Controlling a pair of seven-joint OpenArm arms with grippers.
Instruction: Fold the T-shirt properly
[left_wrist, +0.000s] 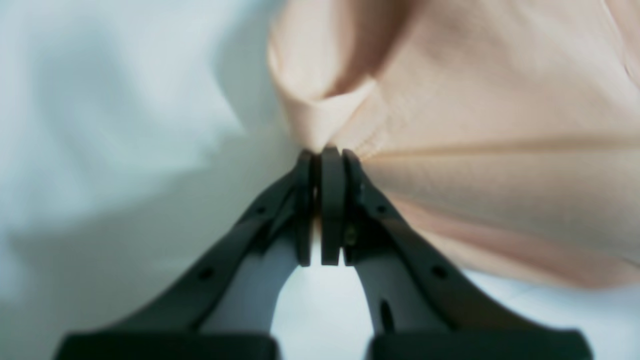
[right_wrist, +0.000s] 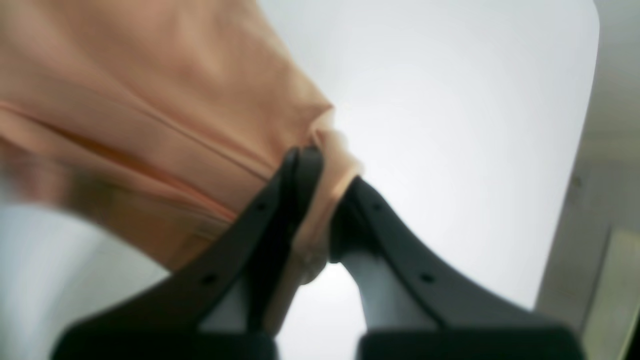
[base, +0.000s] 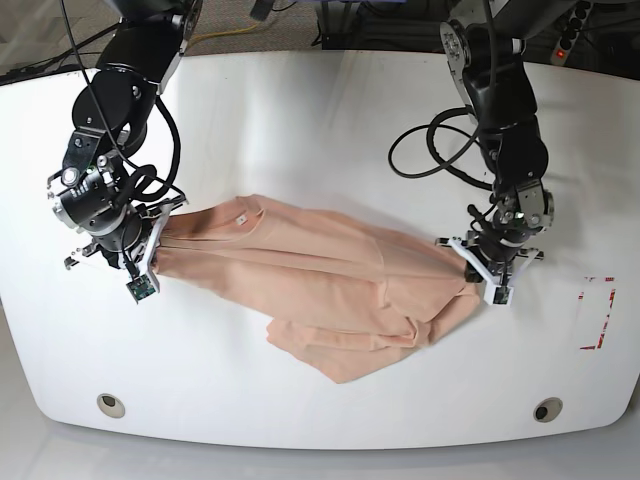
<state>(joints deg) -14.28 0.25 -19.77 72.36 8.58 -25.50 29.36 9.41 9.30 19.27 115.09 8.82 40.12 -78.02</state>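
The peach-pink T-shirt (base: 320, 280) lies stretched across the middle of the white table, bunched and wrinkled, with a flap folded toward the front. My left gripper (left_wrist: 327, 152) is shut on a pinch of the T-shirt (left_wrist: 475, 125) at its right end; in the base view this gripper (base: 478, 270) is at the cloth's right edge. My right gripper (right_wrist: 325, 165) is shut on a fold of the T-shirt (right_wrist: 150, 110), with fabric running between its fingers; in the base view that gripper (base: 160, 235) holds the left end. The chest print is hidden.
The white table (base: 320, 120) reaches to a curved front edge with two round holes (base: 111, 404) near the corners. Black cables (base: 430, 155) loop in the air at the left side of the right-hand arm. A red-marked rectangle (base: 597, 312) sits at the far right.
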